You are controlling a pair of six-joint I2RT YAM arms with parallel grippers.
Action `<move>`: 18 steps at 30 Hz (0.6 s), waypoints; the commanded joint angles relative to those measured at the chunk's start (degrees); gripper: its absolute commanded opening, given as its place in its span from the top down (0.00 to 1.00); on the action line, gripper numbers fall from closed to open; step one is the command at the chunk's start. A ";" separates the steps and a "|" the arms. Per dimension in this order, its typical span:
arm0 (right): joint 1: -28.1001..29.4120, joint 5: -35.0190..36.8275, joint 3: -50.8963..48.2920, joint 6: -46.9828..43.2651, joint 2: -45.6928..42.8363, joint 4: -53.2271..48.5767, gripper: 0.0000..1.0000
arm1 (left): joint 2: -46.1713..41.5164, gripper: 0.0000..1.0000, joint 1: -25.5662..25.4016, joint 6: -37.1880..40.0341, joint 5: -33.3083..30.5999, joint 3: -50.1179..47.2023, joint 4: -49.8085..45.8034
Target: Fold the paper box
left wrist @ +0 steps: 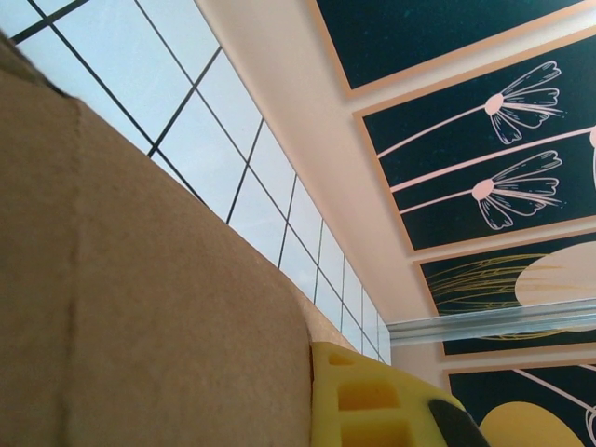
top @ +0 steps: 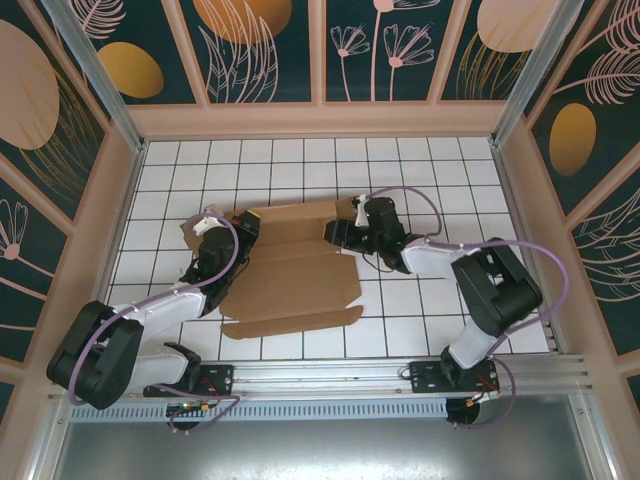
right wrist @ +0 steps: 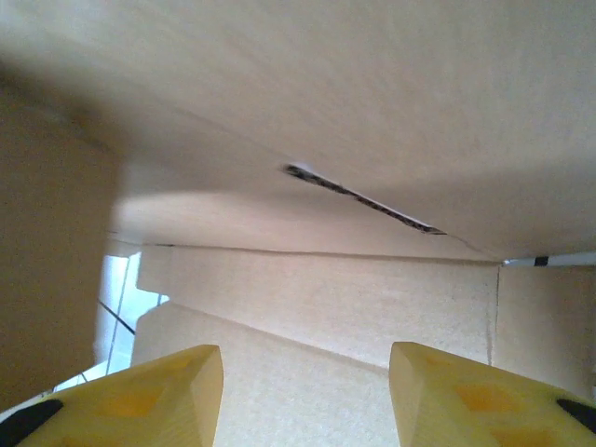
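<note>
We see the flat brown die-cut cardboard paper box point(top: 290, 275) lying on the white tiled tabletop point(top: 420, 320). The left arm point(top: 170, 305) reaches the box's left end with its jaws together, a yellow finger point(left wrist: 363, 400) just beside the cardboard; we cannot tell whether they pinch it. The right arm point(top: 440, 255) meets the box's far right corner, jaws apart, its yellow fingers point(right wrist: 168, 391) facing a cardboard panel.

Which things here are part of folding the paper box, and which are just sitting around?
Part of the job: paper box; left fingers; right fingers.
Just background: tiled table; patterned walls; metal rail.
</note>
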 commanded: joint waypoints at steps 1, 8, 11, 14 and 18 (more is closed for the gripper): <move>-0.78 2.79 -2.12 -4.44 -6.61 -5.79 0.50 | -0.03 1.00 0.06 1.25 -1.67 1.13 -5.94; -8.88 8.90 -3.43 -10.25 -20.75 -13.25 0.52 | -0.16 1.00 0.33 1.98 -1.05 4.11 -7.39; -13.71 11.24 -2.92 -10.80 -24.74 -13.51 0.53 | 0.56 1.00 0.48 2.22 -0.58 4.78 -7.33; -18.68 12.94 -1.36 -11.86 -24.38 -13.65 0.53 | 0.94 1.00 0.59 2.20 -0.04 4.79 -6.59; -22.96 16.11 2.18 -14.01 -18.41 -13.90 0.51 | 0.97 1.00 0.77 2.28 0.68 4.71 -5.86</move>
